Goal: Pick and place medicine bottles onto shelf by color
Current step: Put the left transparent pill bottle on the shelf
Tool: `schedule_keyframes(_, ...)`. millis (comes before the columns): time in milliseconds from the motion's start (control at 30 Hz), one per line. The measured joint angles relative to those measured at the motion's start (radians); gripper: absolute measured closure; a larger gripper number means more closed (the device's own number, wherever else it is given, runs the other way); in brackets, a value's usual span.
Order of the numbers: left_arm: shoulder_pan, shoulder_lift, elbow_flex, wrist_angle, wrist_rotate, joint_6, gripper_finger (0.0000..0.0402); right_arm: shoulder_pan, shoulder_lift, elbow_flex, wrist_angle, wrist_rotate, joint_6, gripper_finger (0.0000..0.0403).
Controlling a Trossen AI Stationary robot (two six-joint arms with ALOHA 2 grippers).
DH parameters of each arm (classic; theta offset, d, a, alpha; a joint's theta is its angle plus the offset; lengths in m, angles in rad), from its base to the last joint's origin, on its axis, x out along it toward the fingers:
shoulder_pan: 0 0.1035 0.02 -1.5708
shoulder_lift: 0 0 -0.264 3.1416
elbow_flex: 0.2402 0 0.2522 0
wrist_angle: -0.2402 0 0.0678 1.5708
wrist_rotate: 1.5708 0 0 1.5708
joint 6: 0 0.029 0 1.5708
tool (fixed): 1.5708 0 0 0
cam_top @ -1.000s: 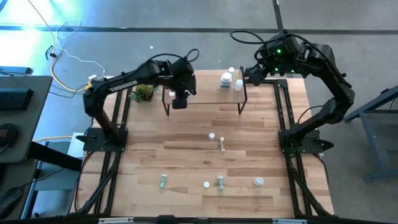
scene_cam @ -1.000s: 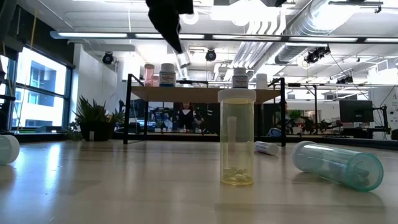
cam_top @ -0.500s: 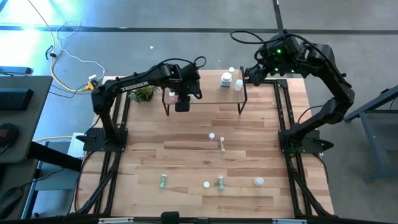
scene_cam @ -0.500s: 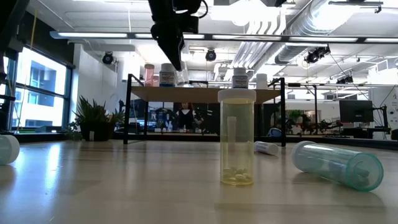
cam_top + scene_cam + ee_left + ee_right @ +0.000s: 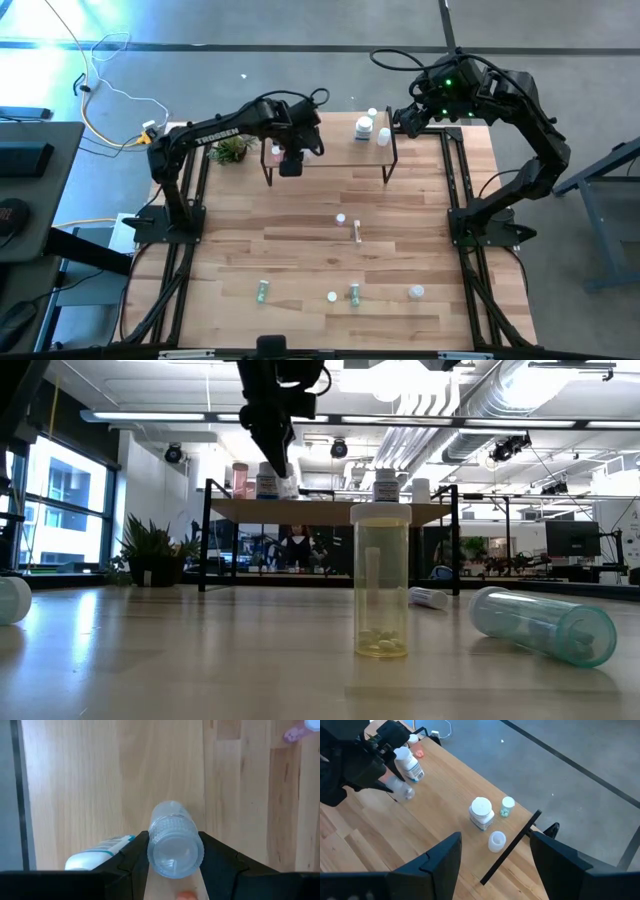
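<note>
The shelf (image 5: 330, 152) stands at the table's far edge. On its left part stand a white labelled bottle (image 5: 410, 766) and a white-capped pink one (image 5: 419, 753). On its right part stand a white jar (image 5: 481, 813), a green vial (image 5: 507, 806) and a small white vial (image 5: 497, 841). My left gripper (image 5: 291, 165) hangs over the shelf's left part, shut on a clear bottle (image 5: 175, 840). My right gripper (image 5: 495, 837) waits open, high above the shelf's right end. Several more bottles (image 5: 354, 293) stand or lie on the table's middle and near part. My left gripper pinches the clear bottle between its two fingers at the ribbed cap end (image 5: 151, 851), one finger on each side. The fingers slant steeply down from above. The bottle hangs tilted, cap toward the wrist and body toward the shelf board (image 5: 100, 780). Whether its lower end touches the board, I cannot tell.
A small green plant (image 5: 230, 150) sits left of the shelf. In the low view a clear vial with pills (image 5: 380, 585) stands upright, and a green vial (image 5: 545, 625) lies on its side to its right. The middle of the shelf top is bare.
My left gripper has sunk toward the shelf's left part with the clear bottle and tipped more steeply downward. It stays shut on the bottle, which has come down beside the bottles standing there.
</note>
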Motion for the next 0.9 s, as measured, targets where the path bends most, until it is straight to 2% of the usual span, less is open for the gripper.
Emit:
schedule_keyframes(500, 0.0, 0.004, 0.001, -0.023, 0.003, 0.012, 0.0259, 0.0, 0.0, 0.0, 0.0, 0.0, 0.003, 0.0176)
schedule_keyframes(900, 0.0, 0.008, 0.001, -0.01, 0.0, 0.012, 0.0232, 0.0, 0.0, 0.0, 0.0, 0.0, 0.0, 0.0176)
